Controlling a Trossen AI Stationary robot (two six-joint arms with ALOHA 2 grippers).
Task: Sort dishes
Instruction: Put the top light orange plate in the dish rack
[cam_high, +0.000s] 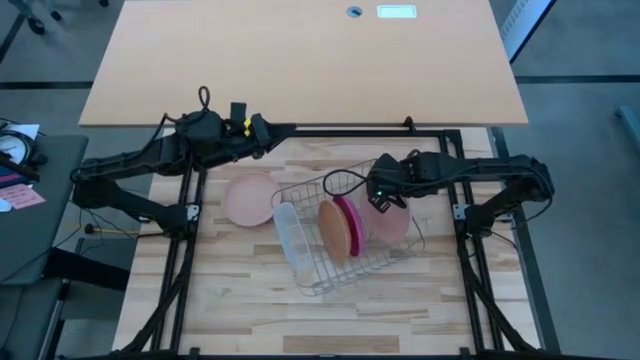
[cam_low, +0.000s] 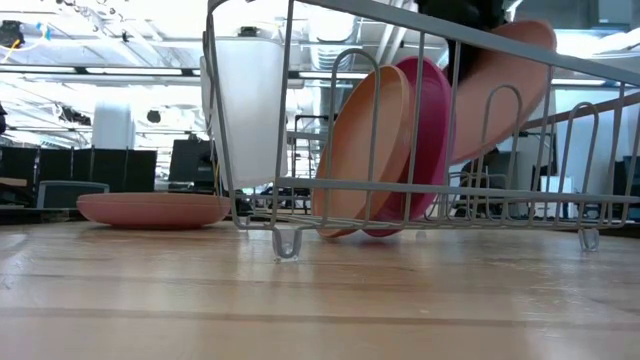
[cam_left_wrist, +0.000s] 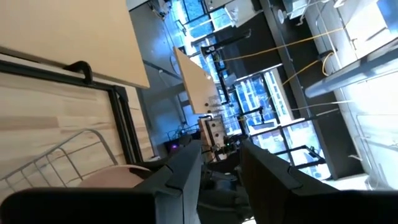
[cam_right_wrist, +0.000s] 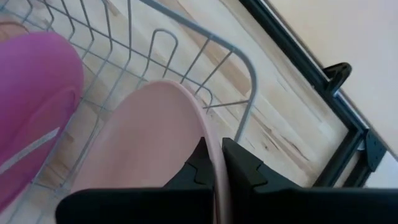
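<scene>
Rack (cam_low: 420, 120); pale pink plate (cam_right_wrist: 149, 137) unlabelled

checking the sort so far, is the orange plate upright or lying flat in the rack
Upright on its edge. The orange plate leans against the magenta plate between the wire rack bars.

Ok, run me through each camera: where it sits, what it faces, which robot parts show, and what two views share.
High: overhead, straight down; both arms, wire rack, pale pink plate in right end effector.
Low: table height, level through the rack; orange plate, magenta plate.
Left wrist: past left end effector, open, into the room.
Right wrist: its fingers pinch the pale pink plate's rim.
Shared: high and right wrist both show that grip.
</scene>
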